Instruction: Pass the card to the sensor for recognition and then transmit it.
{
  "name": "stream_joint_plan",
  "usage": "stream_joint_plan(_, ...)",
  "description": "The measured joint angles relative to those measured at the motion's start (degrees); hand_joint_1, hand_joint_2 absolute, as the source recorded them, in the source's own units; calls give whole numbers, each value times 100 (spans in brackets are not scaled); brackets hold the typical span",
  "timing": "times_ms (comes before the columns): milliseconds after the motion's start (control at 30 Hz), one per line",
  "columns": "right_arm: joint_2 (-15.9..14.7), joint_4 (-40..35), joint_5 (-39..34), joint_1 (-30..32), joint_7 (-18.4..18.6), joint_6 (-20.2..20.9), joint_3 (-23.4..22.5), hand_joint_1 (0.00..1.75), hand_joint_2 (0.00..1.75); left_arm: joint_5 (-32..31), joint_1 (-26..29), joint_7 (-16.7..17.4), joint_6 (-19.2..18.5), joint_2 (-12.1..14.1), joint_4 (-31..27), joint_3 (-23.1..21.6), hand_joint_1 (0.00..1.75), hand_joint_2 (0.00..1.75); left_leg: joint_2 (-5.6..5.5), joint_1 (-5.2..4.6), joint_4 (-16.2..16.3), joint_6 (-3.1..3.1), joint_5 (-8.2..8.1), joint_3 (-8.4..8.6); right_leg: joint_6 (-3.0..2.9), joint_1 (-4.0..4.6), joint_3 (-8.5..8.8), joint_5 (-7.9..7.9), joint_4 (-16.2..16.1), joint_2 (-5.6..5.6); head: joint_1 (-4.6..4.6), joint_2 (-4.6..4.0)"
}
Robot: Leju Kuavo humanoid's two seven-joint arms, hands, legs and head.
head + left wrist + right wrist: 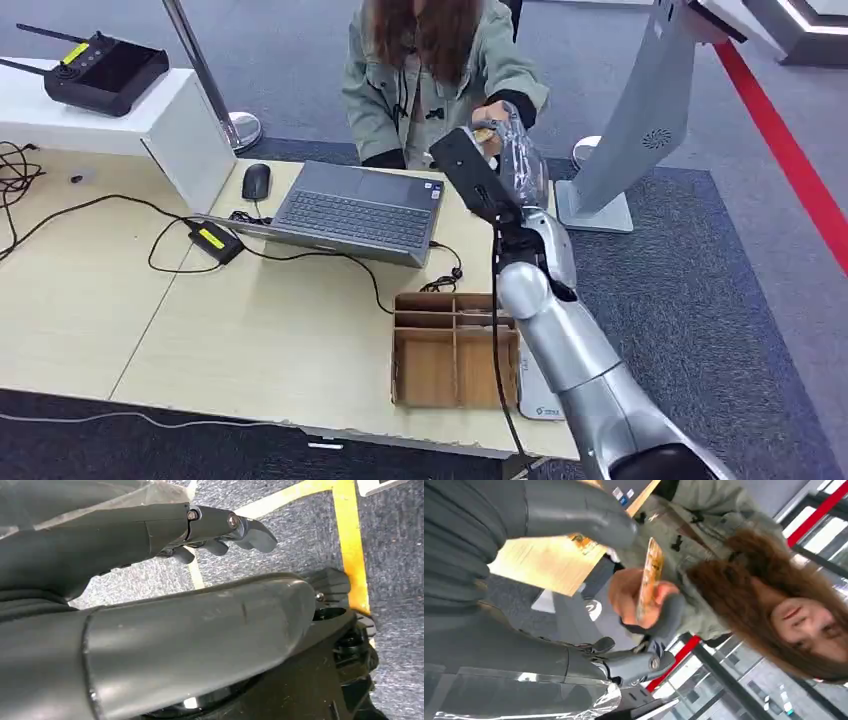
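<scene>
Nearest the robot, at the counter's [250, 340] front edge, sits the brown divided box [452, 350], the landmark for the rest. Just beside the box, on its right, the silver right arm [580, 360] rises past it and reaches away over the counter. Beyond the box, toward the far edge, an open laptop [355, 210] lies with a black mouse [256, 181] at its far left corner and a small black adapter [216, 240] with a yellow label on its cable. Farther from the box again, past the counter's far edge, the right hand [505, 165] is held up before a seated person in a green jacket. The right wrist view shows this hand's [589, 585] thumb and fingers apart, with a card in the person's hand between them. The card [647, 580], orange and seen edge-on, is pinched in the person's hand [636, 597], just beside the robot's thumb but apart from it. Right of the box and beyond it, a grey kiosk stand [640, 120] rests on the carpet. The left hand [150, 595] hangs over grey carpet, its fingers [235, 530] apart and holding nothing.
</scene>
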Motion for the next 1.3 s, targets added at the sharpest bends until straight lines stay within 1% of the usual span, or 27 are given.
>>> stream_joint_plan(67,2,-192,-160,104,-51,66,24,0,175,28,3,-44,55,0,0,2,0,0,-1,0,0,0,0,3,0,1,0,0,-1,0,2,0)
stream_joint_plan(133,-72,-692,-277,324,93,266,63,0,175,68,21,-81,127,0,0,4,0,0,1,-2,1,0,0,7,0,1,0,0,-2,0,-2,0)
stream_joint_plan(233,-355,-1553,-459,750,444,604,94,0,175,98,29,-101,206,9,0,18,0,0,-2,-2,2,0,0,7,1,1,3,-1,-4,-1,2,0)
stream_joint_plan(300,-608,-2152,-431,1052,560,797,94,0,175,116,54,-125,227,24,-2,22,0,0,8,-3,1,2,-2,6,1,0,4,0,-6,3,0,0)
stream_joint_plan(400,-910,-2774,-94,1394,592,1010,96,0,175,114,60,-131,247,44,-2,24,0,0,12,-4,2,5,-7,10,2,-1,4,0,-8,14,2,0)
stream_joint_plan(567,-1281,-3556,754,2060,535,1292,105,0,175,103,65,-127,273,70,-2,50,0,0,10,-4,1,7,-8,8,2,-2,8,0,-10,10,0,0)
stream_joint_plan(667,-1364,-3698,990,2324,439,1305,164,0,175,83,53,-107,271,77,-2,70,0,0,11,-3,1,7,-8,8,2,-1,8,0,-10,12,0,0)
stream_joint_plan(867,-1368,-3690,1269,2662,284,1185,352,0,175,90,47,-118,234,77,-2,133,0,0,11,0,0,4,-6,8,1,1,8,-1,-7,11,-2,0)
stream_joint_plan(933,-1357,-3644,1302,2750,253,1143,416,10,175,90,39,-129,214,77,-2,155,0,0,10,1,-1,4,-6,8,0,1,8,-1,-6,11,0,0)
stream_joint_plan(1000,-1351,-3567,1320,2803,216,1075,474,12,175,90,33,-134,203,77,0,160,0,0,11,1,-1,4,-6,8,0,1,8,-1,-5,11,0,0)
stream_joint_plan(1067,-1340,-3501,1318,2855,192,1029,492,23,175,90,26,-134,186,76,-2,162,0,0,9,1,-1,4,-6,6,0,1,8,-1,-5,10,0,0)
stream_joint_plan(1100,-1333,-3464,1311,2868,188,1007,511,38,175,90,26,-134,179,77,-2,164,0,0,11,0,-1,4,-6,7,0,1,7,-1,-5,10,0,0)
stream_joint_plan(1133,-1325,-3418,1307,2881,186,994,522,51,175,92,23,-131,175,77,-2,164,0,0,11,0,-1,4,-6,7,0,1,8,-1,-5,10,0,0)
stream_joint_plan(1167,-1320,-3381,1298,2896,186,979,522,51,175,96,19,-125,164,77,-2,164,0,0,11,0,-1,4,-6,6,0,1,8,-1,-5,10,0,0)
stream_joint_plan(1233,-1307,-3305,1287,2922,179,957,527,66,175,125,18,-59,129,77,0,168,0,0,10,0,-1,4,-6,6,0,1,8,-1,-5,10,2,0)
stream_joint_plan(1300,-1298,-3211,1263,2924,175,931,536,73,175,151,16,11,112,77,0,186,0,0,11,-1,-1,5,-6,7,1,0,8,-1,-6,10,0,0)
